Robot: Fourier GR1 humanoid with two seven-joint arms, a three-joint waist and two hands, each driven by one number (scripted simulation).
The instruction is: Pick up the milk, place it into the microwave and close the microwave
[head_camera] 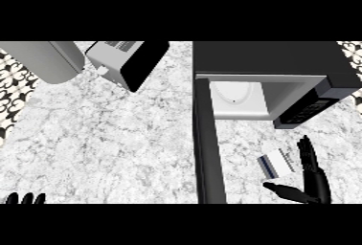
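The milk (277, 162), a small white carton with a dark stripe, lies on the marble counter in front of the microwave (283, 62). The microwave stands at the back right with its cavity showing and its door (208, 143) swung out toward me. My right hand (313, 179) is open beside the carton, fingers straight along its right side and thumb reaching under its near end, with nothing held. Only the fingertips of my left hand (25, 198) show at the lower left edge, resting.
A toaster-like white and black appliance (127, 60) sits at the back, left of the microwave. A grey rounded object (46, 60) lies at the back left. The open door stands as a long dark bar between the counter's middle and the carton.
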